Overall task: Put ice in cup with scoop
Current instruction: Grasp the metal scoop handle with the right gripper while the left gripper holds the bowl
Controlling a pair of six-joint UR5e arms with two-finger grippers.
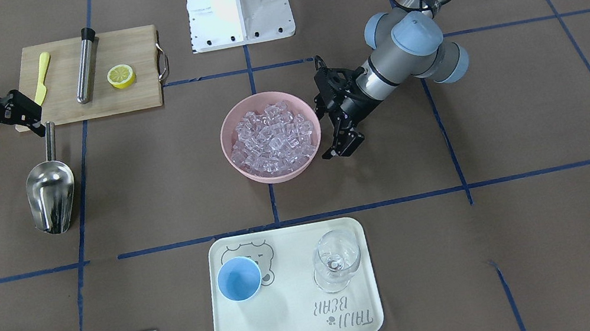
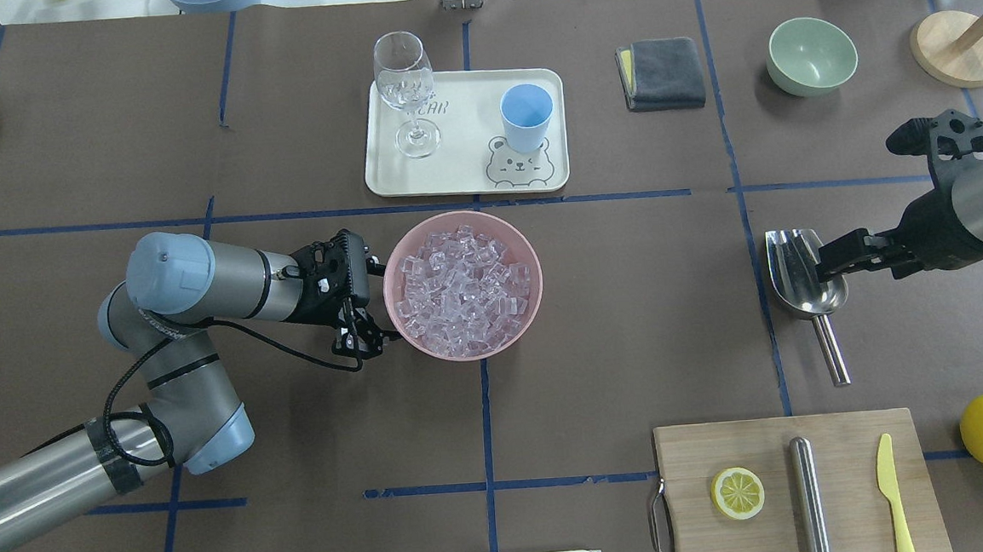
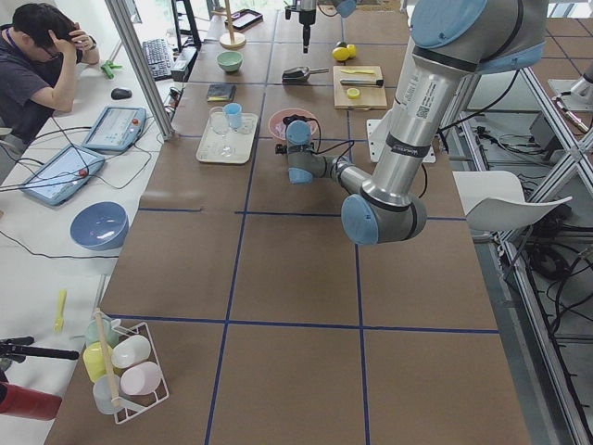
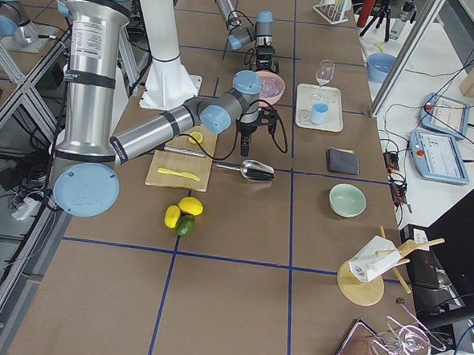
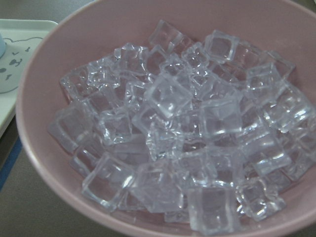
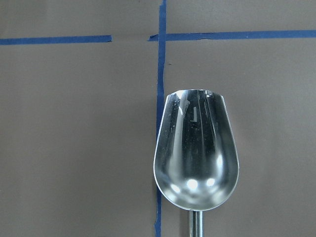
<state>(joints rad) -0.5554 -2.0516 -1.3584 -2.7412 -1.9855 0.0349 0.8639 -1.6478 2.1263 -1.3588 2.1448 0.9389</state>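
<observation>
- Spread across the tabletop (image 2: 630,302): task pieces well apart, likely to leave each arm room.
- On the far side, the tray (image 2: 467,154): a steady base for the drinkware (wine glass included, not the target).
- At centre, the pink bowl (image 2: 466,354); left fingers (image 2: 361,342) just beside its rim, parted, gripping nothing, probably there to steady it.
- At the robot's right, the scoop (image 2: 790,279): flat, trough up, handle toward the robot for easy pickup; right fingers (image 2: 825,264) spread above it, empty.
- On the tray, the cup (image 2: 526,116): upright, mouth up, unfilled.
- Heaped in the bowl: the ice (image 2: 462,282).
</observation>
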